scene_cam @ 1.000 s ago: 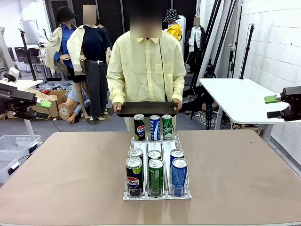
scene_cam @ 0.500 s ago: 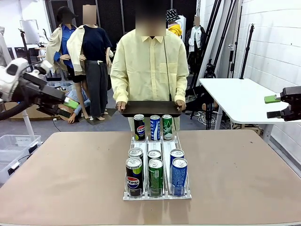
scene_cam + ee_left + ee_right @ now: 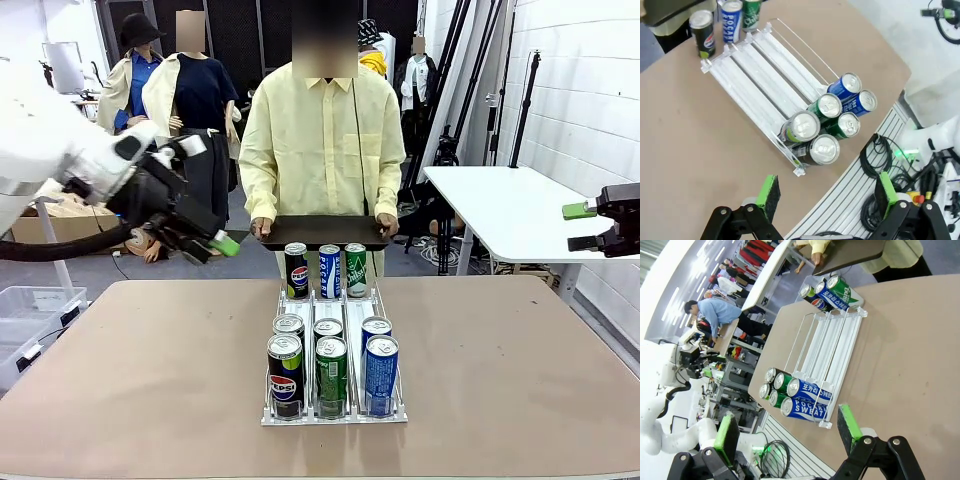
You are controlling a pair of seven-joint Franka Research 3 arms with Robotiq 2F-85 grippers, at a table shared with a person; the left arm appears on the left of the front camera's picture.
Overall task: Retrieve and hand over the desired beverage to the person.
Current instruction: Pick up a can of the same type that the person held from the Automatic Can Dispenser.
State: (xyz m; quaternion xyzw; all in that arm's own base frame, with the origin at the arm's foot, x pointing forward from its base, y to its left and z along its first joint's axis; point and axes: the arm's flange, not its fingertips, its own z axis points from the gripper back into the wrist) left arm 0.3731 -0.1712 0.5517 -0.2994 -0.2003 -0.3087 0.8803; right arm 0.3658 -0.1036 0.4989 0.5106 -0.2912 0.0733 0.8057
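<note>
Currently, left fingers (image 3: 769, 194) wide, hovering up-left of cans (image 3: 331, 372), right fingers (image 3: 727, 437) wide, well apart.

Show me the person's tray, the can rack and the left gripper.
tray (image 3: 318, 231), front view, middle of its front edge.
can rack (image 3: 765, 70), left wrist view, bare lanes.
left gripper (image 3: 828, 190), left wrist view, midway between fingertips.

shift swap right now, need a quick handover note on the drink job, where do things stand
Left gripper: open, empty, raised near the table's far left.
Right gripper: open, empty, off to the right.
Rack mid-table: six cans at its near end, three cans at its far end.
The person holds a dark tray at the far edge.
Done: no can picked. Left: grasp the wanted can, hand it over.
</note>
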